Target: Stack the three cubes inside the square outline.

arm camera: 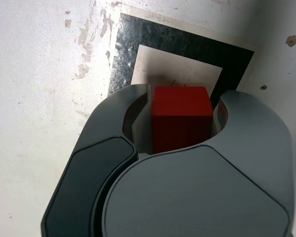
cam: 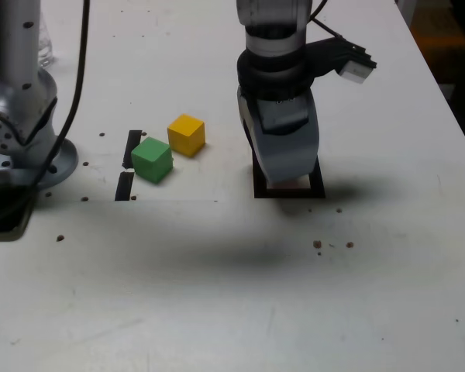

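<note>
Clenching the red cube (arm camera: 181,116) in the tool (cam: 288,177), hanging right over the square outline's (cam: 318,188) white centre. Lying well apart from that outline on the worktop (cam: 217,294): green cube (cam: 152,160), yellow cube (cam: 186,135).

Red cube (arm camera: 181,116) over the square outline (arm camera: 177,42); green cube (cam: 152,159) and yellow cube (cam: 187,134) lie aside.

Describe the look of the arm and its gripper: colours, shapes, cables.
The gripper is smooth grey plastic, with two broad rounded shells that curve inward like claws; one side carries a darker charcoal panel. The arm above it has a silver section and a black collar. A black cable runs along it, and a small white block juts out on a black bracket.
</note>
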`<action>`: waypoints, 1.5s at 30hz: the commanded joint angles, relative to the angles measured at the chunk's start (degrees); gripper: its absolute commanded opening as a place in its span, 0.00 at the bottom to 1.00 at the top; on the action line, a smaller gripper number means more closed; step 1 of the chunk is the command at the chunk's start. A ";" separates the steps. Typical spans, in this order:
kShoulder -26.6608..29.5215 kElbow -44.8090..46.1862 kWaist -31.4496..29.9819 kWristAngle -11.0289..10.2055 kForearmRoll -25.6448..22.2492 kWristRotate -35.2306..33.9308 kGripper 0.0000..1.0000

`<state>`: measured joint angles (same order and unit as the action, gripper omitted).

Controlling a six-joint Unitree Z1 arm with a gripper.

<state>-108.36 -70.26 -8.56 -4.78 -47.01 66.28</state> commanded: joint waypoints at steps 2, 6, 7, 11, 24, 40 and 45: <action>0.20 0.57 -0.05 0.38 0.45 -0.12 0.08; 0.38 0.66 -0.05 1.30 0.56 -0.30 0.08; 0.40 0.72 -0.05 1.73 0.67 -0.35 0.08; 0.40 0.79 -0.05 2.42 1.44 -1.88 0.09; 0.80 1.67 -0.05 -1.09 1.69 -5.46 0.17; 0.76 3.42 -0.05 0.19 2.62 -5.46 1.00; 1.10 2.70 -0.05 0.74 -0.04 -5.46 1.00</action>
<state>-107.84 -66.90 -8.56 -4.26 -46.09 60.80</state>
